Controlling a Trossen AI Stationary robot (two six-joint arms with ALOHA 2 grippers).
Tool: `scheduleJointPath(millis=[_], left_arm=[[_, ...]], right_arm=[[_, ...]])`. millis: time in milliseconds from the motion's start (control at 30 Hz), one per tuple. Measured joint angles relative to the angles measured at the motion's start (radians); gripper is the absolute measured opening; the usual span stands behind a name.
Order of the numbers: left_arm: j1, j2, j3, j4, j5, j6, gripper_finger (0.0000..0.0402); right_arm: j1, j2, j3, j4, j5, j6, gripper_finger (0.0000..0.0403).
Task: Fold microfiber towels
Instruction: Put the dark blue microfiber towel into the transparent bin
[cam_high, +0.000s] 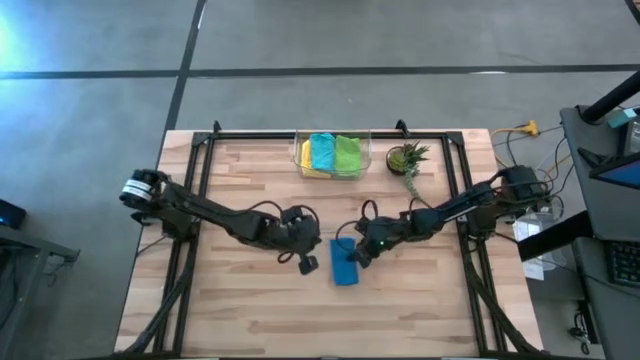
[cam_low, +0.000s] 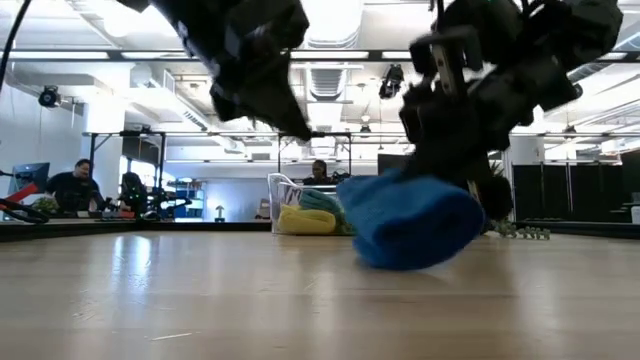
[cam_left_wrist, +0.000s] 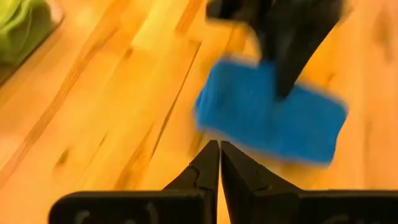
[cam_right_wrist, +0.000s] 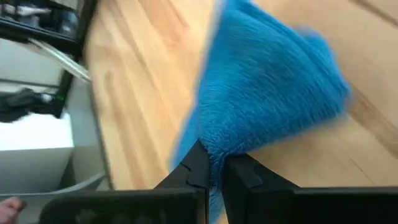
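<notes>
High view shows three towels (cam_high: 330, 153) in the basket (cam_high: 298, 160) (apparently finished), while the right gripper (cam_high: 352, 257) clamps the folded blue towel (cam_high: 344, 266) and the left gripper (cam_high: 309, 263) waits beside it, fingers together.

Fluffy blue towel (cam_right_wrist: 267, 93), wooden table (cam_high: 250, 310)

Grey concrete floor (cam_high: 100, 40) surrounds the wooden table (cam_high: 250, 300).

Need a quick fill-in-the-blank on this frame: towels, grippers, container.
1. The right gripper is shut on the ____ towel.
2. The left gripper is shut and holds ____.
3. The other towels lie in the clear ____ at the table's far edge.
4. Beside that container stands a small potted ____.

Missing words: blue; nothing; container; plant
</notes>
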Motion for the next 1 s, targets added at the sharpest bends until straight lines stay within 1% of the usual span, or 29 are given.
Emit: scheduleJointPath(millis=[100,200,267,400,533,700,800,900,1000], left_arm=[[-0.003,-0.014,-0.012,-0.051,-0.002,-0.003,0.0000],[-0.007,-0.025,-0.045,-0.049,-0.001,-0.009,0.0000],[-0.011,-0.023,-0.073,-0.047,0.000,-0.043,0.0000],[-0.021,-0.024,-0.155,-0.031,0.003,-0.150,0.0000],[-0.042,-0.026,-0.259,0.000,0.028,-0.248,0.0000],[-0.062,-0.032,-0.385,0.157,0.137,-0.267,0.0000],[-0.068,-0.037,-0.435,0.244,0.154,-0.290,0.0000],[-0.070,-0.040,-0.457,0.280,0.153,-0.292,0.0000],[-0.069,-0.042,-0.461,0.286,0.152,-0.292,0.0000]], right_arm=[[-0.022,-0.062,0.001,-0.025,0.005,-0.021,0.0013],[-0.062,-0.132,0.001,-0.061,0.005,-0.045,0.0013],[-0.099,-0.181,0.006,-0.119,0.005,-0.069,0.0013],[-0.200,-0.268,0.053,-0.289,0.003,-0.151,0.0013],[-0.328,-0.309,0.136,-0.426,-0.035,-0.251,0.0013],[-0.518,-0.275,0.246,-0.457,-0.141,-0.330,0.0013],[-0.625,-0.211,0.315,-0.462,-0.232,-0.362,0.0013],[-0.705,-0.126,0.405,-0.472,-0.321,-0.399,0.0013],[-0.754,-0.019,0.524,-0.558,-0.389,-0.467,0.0013]])
